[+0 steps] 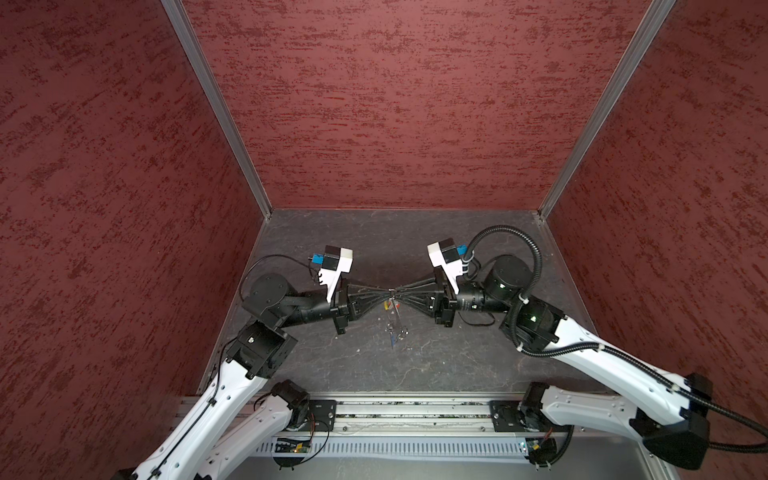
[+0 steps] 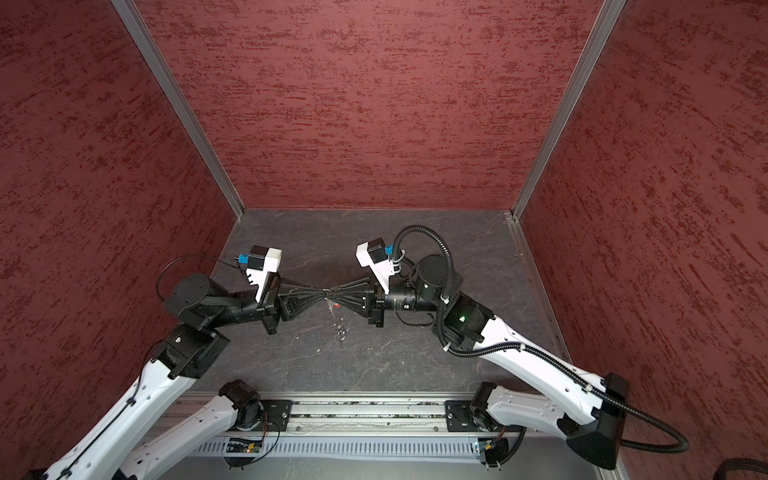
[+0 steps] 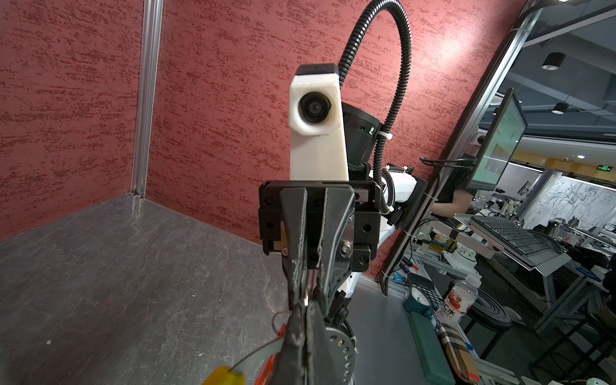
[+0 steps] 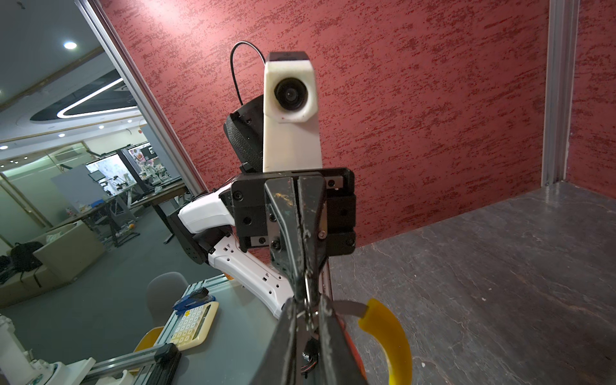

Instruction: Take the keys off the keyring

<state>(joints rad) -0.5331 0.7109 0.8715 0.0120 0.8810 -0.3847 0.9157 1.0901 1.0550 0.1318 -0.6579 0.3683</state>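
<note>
Above the middle of the table my left gripper (image 1: pixel 385 292) and right gripper (image 1: pixel 398 292) meet tip to tip. Both are shut on the keyring (image 4: pixel 308 295), on the small silver ring between their tips. The keyring's curved yellow section (image 4: pixel 390 336) hangs beside my right gripper (image 4: pixel 307 305), with a red-orange tag (image 4: pixel 353 346) close to it. In the left wrist view the left gripper (image 3: pixel 306 305) pinches the same silver ring (image 3: pixel 306 296). The keys (image 1: pixel 390 330) dangle below as a small silvery cluster in both top views, with a blue tag (image 1: pixel 392 341) lowest.
Red textured walls (image 1: pixel 395 104) close the cell at the back and both sides. The dark stone-like table (image 1: pixel 395 241) lies under the arms. An aluminium rail (image 1: pixel 415 409) with both arm bases runs along the front edge.
</note>
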